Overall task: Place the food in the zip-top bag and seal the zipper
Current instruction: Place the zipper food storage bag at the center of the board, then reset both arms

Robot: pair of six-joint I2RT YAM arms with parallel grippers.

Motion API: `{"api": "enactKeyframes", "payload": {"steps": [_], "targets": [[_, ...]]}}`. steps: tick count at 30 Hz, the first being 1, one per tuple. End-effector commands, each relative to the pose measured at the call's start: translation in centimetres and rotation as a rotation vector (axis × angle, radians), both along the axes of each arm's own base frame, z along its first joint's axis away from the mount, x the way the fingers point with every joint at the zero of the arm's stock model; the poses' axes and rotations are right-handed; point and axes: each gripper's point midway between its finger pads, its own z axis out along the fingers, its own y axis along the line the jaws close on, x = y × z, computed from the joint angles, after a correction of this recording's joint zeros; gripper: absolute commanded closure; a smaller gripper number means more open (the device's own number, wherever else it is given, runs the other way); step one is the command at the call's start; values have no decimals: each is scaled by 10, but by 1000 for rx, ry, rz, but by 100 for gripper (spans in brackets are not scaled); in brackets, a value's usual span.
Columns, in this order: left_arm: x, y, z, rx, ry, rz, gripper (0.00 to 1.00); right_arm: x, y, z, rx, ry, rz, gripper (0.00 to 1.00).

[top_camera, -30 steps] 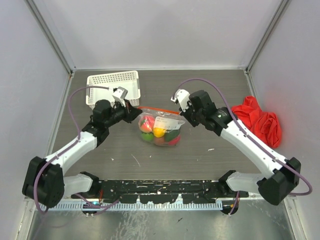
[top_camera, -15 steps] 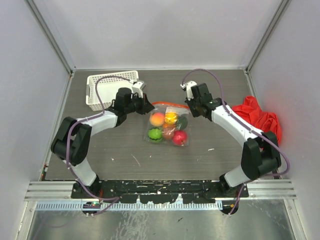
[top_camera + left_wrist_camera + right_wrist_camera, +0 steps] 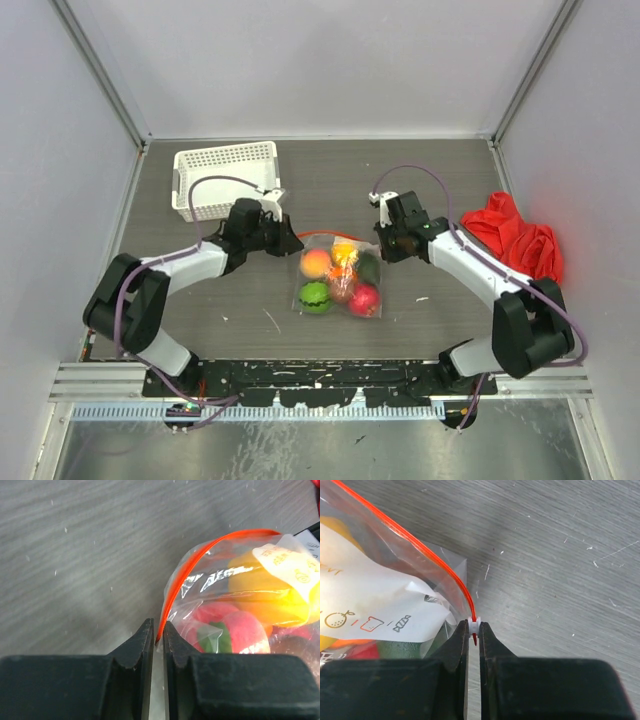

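Observation:
The clear zip-top bag lies at the table's middle with several toy fruits inside: orange, yellow, green and red. Its orange-red zipper runs along the far edge. My left gripper is shut on the zipper's left end. My right gripper is shut on the white slider tab at the zipper's right end. The bag's white label shows in the right wrist view.
A white lattice basket stands at the back left. A red cloth lies bunched at the right wall. Grey walls close in the table on three sides.
Both grippers and the bag have come nearer and lower towards the table, still holding the zipper's ends. The fruits have settled flatter in the bag.

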Motion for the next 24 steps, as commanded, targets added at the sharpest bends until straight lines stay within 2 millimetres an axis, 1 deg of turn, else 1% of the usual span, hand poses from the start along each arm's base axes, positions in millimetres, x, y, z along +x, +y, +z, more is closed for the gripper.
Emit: {"api": "enactKeyframes", "payload": {"steps": [1,3,5,6,8,12,13,14,17,18,19,20,21,23,24], "targets": [[-19,17,17,16,-15,45,85,-13,4,22,80,-44,-23,91],[-23,25,24,19,-39,71,81,-12,1,27,86,-76,-38,86],[-23,30,35,18,-71,98,76,-8,0,32,91,-115,-55,80],[-21,34,40,25,-84,116,69,-5,-1,37,94,-135,-61,77],[-19,40,53,31,-113,147,61,2,-3,47,87,-175,-80,69],[-22,55,91,24,-187,211,49,15,-17,76,52,-278,-142,54],[-22,61,99,25,-210,240,47,16,-24,85,40,-313,-169,47],[-24,68,106,32,-231,264,43,17,-30,92,33,-342,-196,38],[-33,97,129,64,-297,363,32,16,-56,122,-4,-454,-301,23],[-38,107,145,60,-345,394,30,15,-62,132,-4,-489,-325,19],[-43,116,155,66,-383,417,28,12,-68,143,2,-528,-352,12],[-47,124,166,68,-424,436,26,10,-72,153,10,-563,-370,3],[-52,133,177,66,-469,458,23,6,-76,163,21,-600,-385,0],[-62,148,198,58,-545,504,16,-1,-86,182,44,-673,-427,0],[-66,157,207,56,-582,532,14,-7,-92,191,54,-713,-450,0]]}}
